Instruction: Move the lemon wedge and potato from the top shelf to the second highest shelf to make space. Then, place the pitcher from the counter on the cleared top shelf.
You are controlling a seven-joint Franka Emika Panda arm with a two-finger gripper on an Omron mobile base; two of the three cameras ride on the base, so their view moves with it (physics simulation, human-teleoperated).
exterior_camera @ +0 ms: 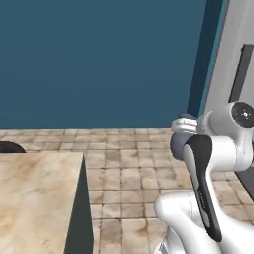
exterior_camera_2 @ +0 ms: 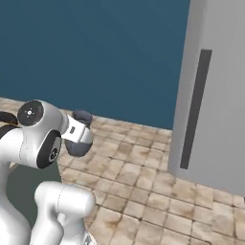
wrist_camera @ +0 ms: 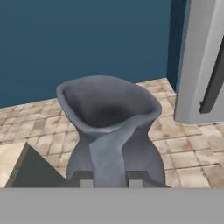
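The dark blue-grey pitcher sits right in front of the hand camera, upright, its flared rim facing me. My gripper is shut on the pitcher and holds it in the air above the tiled floor. From the base cameras, the pitcher peeks out behind the white wrist, and its rim and belly show past the forearm. The beige counter lies low at the left, apart from the pitcher. The lemon wedge, the potato, the top shelf and the second highest shelf are out of view.
A tall grey fridge door with a dark vertical handle stands at the right. A dark blue wall runs behind. Tan floor tiles lie between the counter's dark side and the fridge.
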